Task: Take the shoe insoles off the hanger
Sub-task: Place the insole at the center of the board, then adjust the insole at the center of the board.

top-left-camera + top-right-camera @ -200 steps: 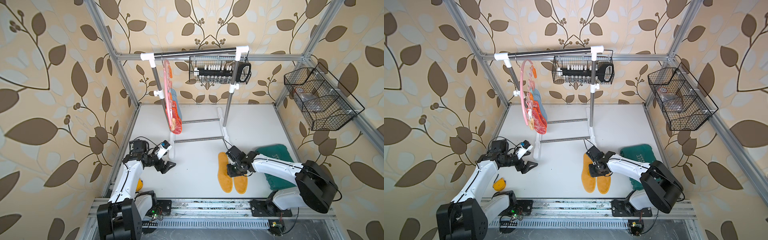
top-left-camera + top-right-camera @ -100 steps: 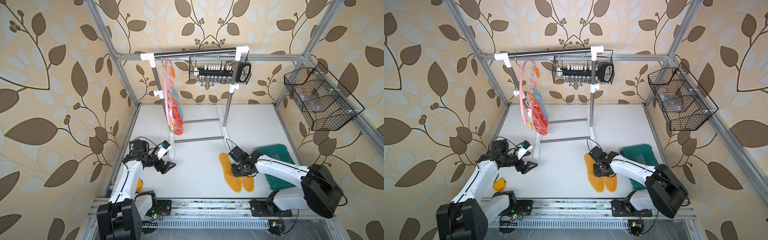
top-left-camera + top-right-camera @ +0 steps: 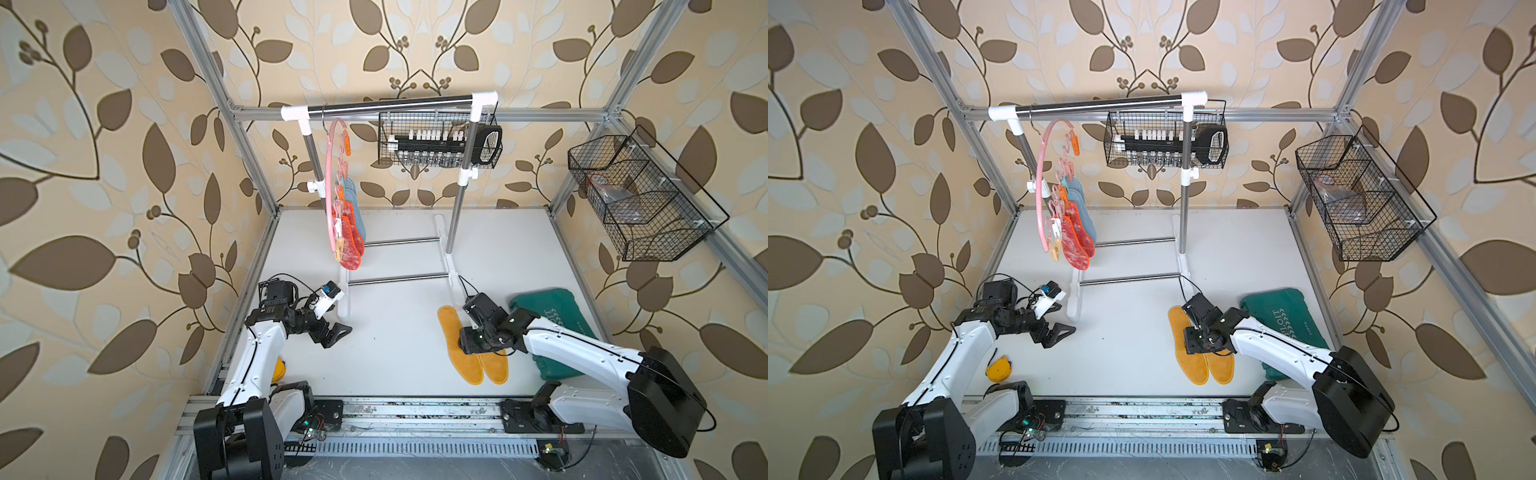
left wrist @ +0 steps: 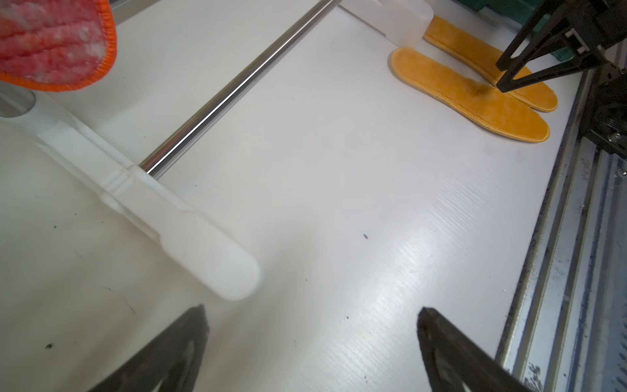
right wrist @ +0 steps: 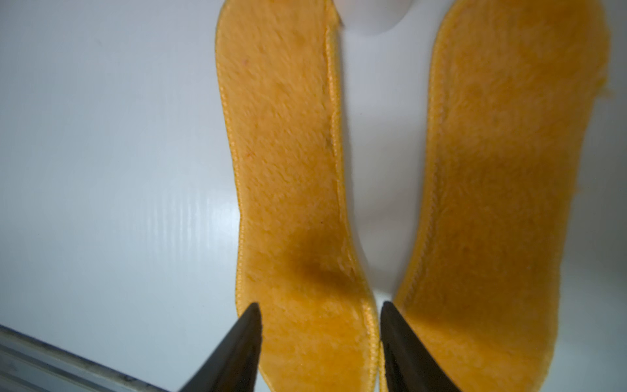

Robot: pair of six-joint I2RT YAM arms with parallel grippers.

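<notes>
Right gripper (image 5: 319,312): jaws parted, straddling one of the two orange-yellow insoles (image 5: 288,169), which lie flat on the table (image 3: 395,340). Left gripper (image 4: 312,309): jaws wide apart, empty.

Probable faults:
- The fuzzy pile snags a fingertip at lift-off and drags the insole.
- Pulling the clipped red-and-white insoles (image 3: 1073,245) or grey-blue insoles (image 3: 1081,203) swings or unhooks the hanger (image 3: 1039,183).

The table is smooth and white, with room between the arms.

Both top views: mounted high, looking steeply down, far off, whole table (image 3: 395,257) and rack (image 3: 399,109) in frame. Left wrist: low behind the left fingers (image 4: 176,349), facing beyond them across the table to the orange insoles (image 4: 475,98) and right gripper (image 4: 501,77), both shared with the top views. Right wrist: close over the same insoles, one showing between the right fingers (image 5: 237,346).
</notes>
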